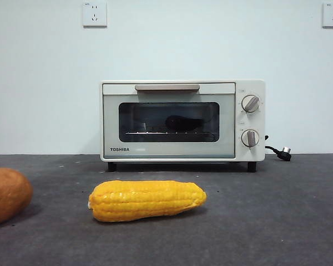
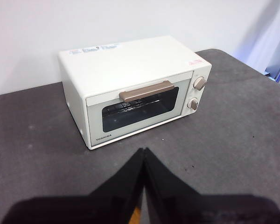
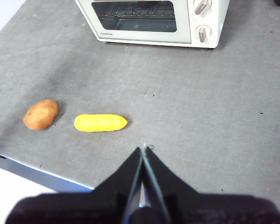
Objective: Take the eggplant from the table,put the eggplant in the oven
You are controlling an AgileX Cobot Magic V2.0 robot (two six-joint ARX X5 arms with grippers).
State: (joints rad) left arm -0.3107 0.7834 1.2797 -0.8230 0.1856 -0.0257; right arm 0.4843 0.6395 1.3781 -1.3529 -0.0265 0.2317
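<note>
The dark purple, glossy eggplant (image 1: 183, 123) lies on the rack inside the cream-white Toshiba toaster oven (image 1: 182, 121), door shut, so the job looks done. My left gripper (image 2: 143, 151) and right gripper (image 3: 144, 148) are both closed, empty, clear above the dark grey surface (image 1: 277, 216).

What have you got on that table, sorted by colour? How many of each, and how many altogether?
Yellow: 1, the corn cob
Orange-brown: 1, the round vegetable
Cream-white: 1, the oven
Dark purple: 1, the eggplant, on the rack behind the oven's closed glass door
Total: 4
</note>
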